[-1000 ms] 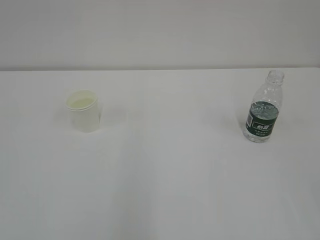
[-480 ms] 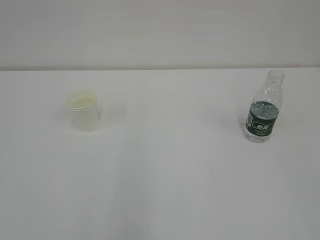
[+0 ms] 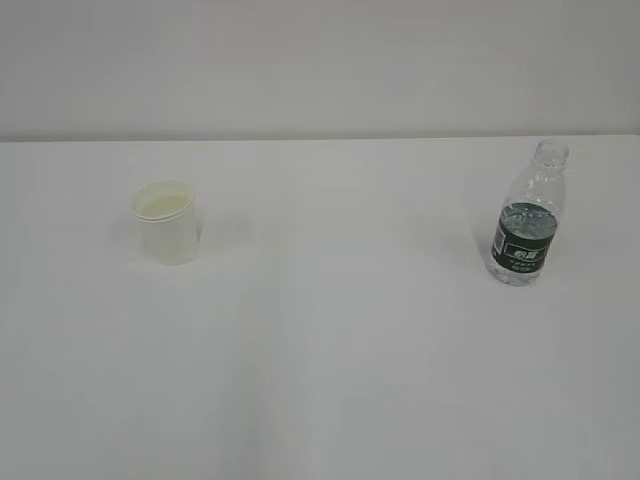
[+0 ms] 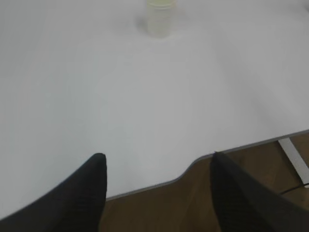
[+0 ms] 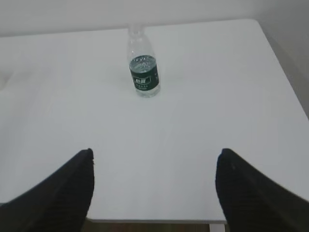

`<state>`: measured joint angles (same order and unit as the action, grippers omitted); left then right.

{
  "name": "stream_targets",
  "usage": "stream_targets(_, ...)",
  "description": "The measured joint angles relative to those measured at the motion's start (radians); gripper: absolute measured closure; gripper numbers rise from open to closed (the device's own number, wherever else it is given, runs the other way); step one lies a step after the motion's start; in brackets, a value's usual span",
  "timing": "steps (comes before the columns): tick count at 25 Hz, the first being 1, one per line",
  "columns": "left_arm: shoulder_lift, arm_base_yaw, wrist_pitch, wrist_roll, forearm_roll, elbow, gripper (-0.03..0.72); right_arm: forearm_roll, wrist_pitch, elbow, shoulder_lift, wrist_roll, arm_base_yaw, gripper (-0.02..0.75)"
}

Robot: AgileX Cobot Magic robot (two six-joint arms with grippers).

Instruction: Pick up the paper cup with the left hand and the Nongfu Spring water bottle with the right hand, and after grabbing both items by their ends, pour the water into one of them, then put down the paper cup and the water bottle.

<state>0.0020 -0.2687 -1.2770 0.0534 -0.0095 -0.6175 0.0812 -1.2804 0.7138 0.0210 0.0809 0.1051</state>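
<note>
Bottle (image 3: 525, 225) holds water; cup (image 3: 167, 222) seemingly empty.

You see neither arm in the exterior view, so how the grippers stand relative to the table there is not shown. In the left wrist view the paper cup (image 4: 161, 18) is cut off by the top edge, so its rim is lost, and it is pale and blurred against the table (image 4: 145, 96). The left hand (image 4: 157, 179) shows only two dark finger ends, cropped at the bottom edge. In the right wrist view the right hand (image 5: 154, 183) is cropped the same way. The print on the Nongfu Spring water bottle (image 3: 524, 230) is too small to read, and its clear neck fades into the white surface.
</note>
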Motion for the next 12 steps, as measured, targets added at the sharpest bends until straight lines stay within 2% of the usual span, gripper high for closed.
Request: stream_targets(12,0.000,0.000,0.063,0.000,0.022,0.047,0.212,0.016,0.037,-0.169,0.000,0.000,0.000,0.150)
